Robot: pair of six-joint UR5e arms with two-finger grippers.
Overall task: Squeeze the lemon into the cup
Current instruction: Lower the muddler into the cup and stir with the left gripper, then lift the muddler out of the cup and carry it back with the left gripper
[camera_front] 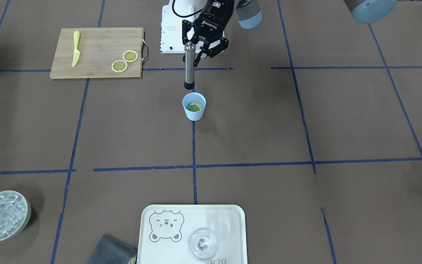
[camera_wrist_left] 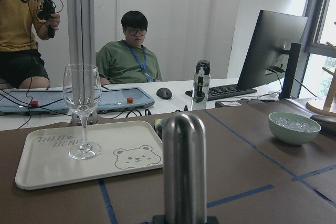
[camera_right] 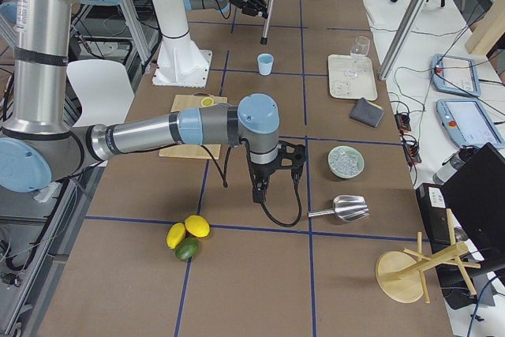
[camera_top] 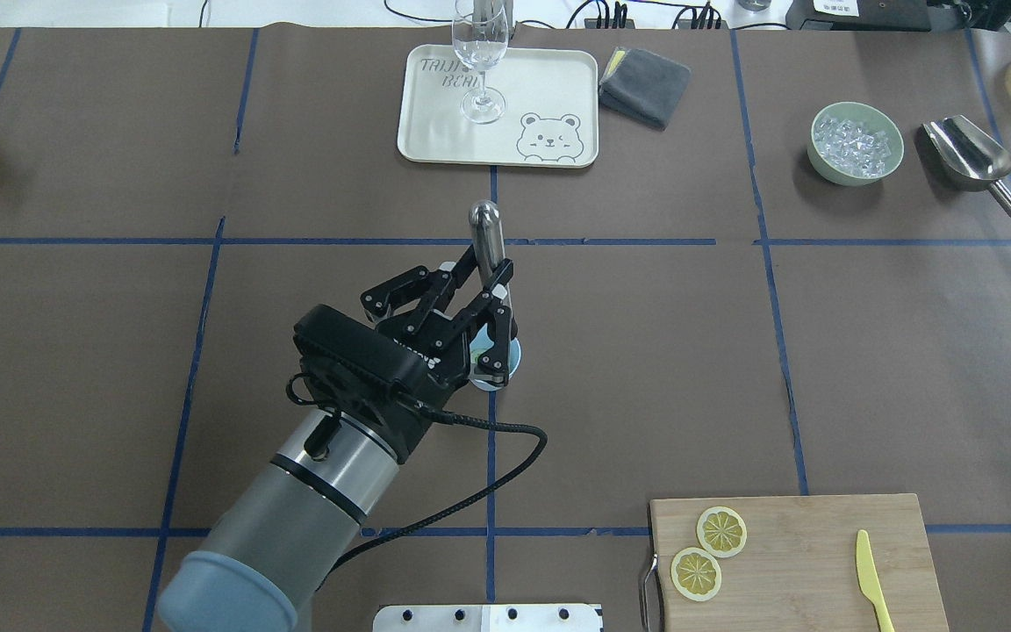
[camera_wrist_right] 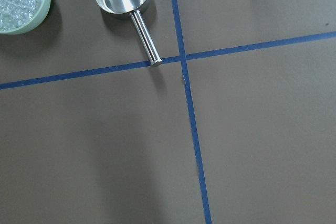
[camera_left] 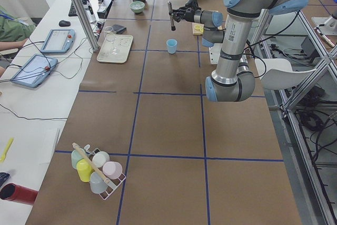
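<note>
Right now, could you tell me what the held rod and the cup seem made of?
Rod: apparently brushed steel, silvery grey with soft highlights, dark tip. Cup: likely matte plastic, opaque light blue, no sharp glints.

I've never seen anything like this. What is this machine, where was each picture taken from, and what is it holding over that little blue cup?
This robot has a left arm and a right arm at a table. It is filmed at once from across the table, from behind the robot, from each table end, and from a camera on each wrist. The left claw is shut on an upright metal rod, its lower end above a blue cup with a lemon slice inside. Two more slices and a yellow knife lie on a cutting board. A glass stands on a tray; a bowl of ice and a scoop sit farther off. The right claw hovers near that scoop; it is open.
</note>
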